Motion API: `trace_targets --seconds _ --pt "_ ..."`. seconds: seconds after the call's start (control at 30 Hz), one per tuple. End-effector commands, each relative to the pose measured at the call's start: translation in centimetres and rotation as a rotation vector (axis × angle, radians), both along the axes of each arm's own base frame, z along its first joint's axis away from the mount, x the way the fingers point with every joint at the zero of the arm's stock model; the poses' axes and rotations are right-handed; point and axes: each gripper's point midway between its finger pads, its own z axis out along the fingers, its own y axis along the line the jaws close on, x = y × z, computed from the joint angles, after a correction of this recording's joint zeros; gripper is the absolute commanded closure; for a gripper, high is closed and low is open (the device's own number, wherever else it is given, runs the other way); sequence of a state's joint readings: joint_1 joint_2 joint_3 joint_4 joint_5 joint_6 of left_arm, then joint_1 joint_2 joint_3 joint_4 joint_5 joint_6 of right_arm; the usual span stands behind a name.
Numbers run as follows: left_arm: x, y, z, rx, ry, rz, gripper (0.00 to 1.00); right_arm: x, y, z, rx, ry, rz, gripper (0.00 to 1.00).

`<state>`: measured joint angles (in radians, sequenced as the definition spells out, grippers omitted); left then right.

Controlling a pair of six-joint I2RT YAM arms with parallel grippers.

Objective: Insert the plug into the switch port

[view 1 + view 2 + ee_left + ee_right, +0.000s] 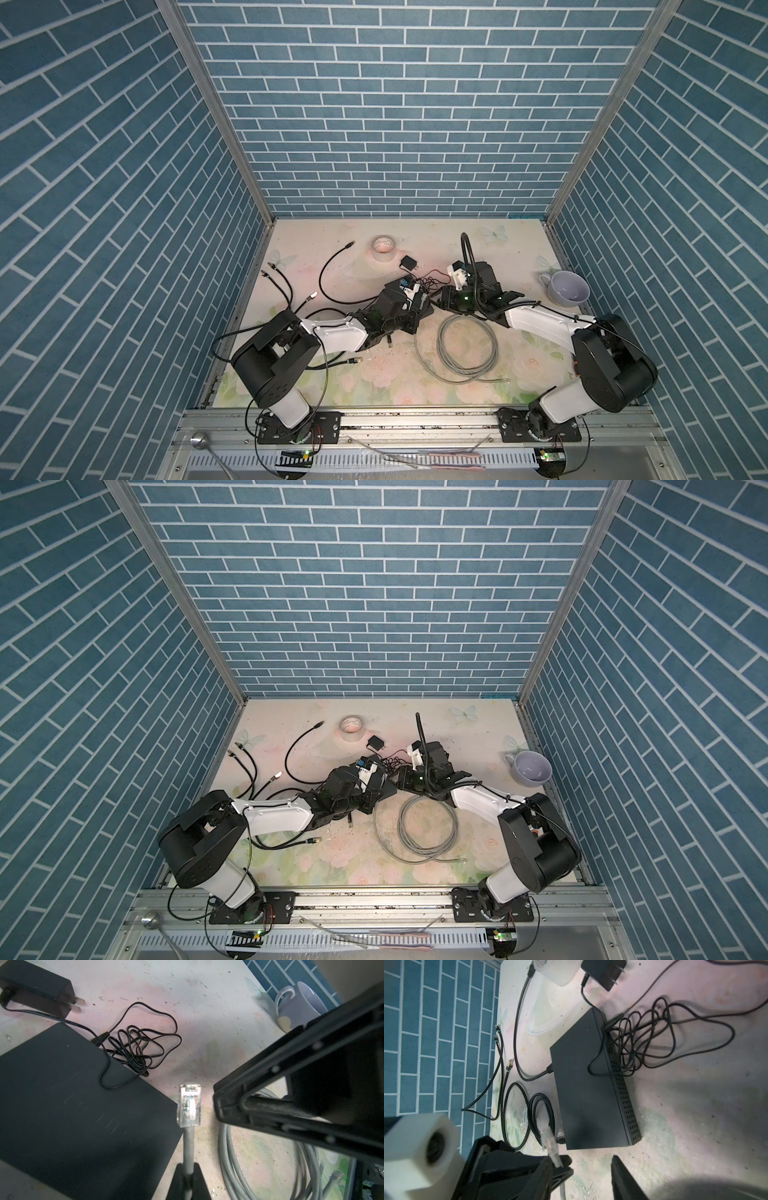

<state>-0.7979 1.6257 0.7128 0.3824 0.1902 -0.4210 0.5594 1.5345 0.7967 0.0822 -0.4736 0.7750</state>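
readable text: none | tape roll [383, 248] inner print: too small to read

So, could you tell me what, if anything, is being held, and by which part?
The left gripper pinches the grey cable between its fingers, just behind the clear plug; the right gripper is open and holds nothing.

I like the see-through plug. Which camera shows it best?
Left wrist view: the clear Ethernet plug on its gray cable is close and sharp. The right wrist view shows it blurred; in both top views it is too small to tell.
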Motion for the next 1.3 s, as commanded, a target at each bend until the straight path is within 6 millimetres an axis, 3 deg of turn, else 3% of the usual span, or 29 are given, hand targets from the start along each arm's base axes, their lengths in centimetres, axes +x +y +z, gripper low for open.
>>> trace_targets --seconds 0.0,0.43,0.73,1.1,1.27 --pt "-0.3 -0.2 -0.3 0.002 -0.014 -0.038 1.0 1.2 0.7 1.5 0.049 -0.013 -0.035 0.51" --pt "-0.7 -0.5 -0.4 -0.009 0.005 -0.061 1.0 2.8 -0.3 3.8 0.111 -0.069 -0.074 0.52" --pt "-1.2 -1.2 -0.6 -0.044 0.031 -0.099 1.0 2.8 1.9 4.2 0.199 -0.07 0.04 0.56" --pt "-0.7 -1.5 -0.3 -0.087 0.043 -0.094 1.0 2.0 2.3 2.4 0.18 -0.018 0.1 0.72" --pt "-0.4 -1.2 -0.2 -0.101 0.045 -0.084 1.0 1.7 2.0 2.1 0.171 -0.013 0.1 0.86"
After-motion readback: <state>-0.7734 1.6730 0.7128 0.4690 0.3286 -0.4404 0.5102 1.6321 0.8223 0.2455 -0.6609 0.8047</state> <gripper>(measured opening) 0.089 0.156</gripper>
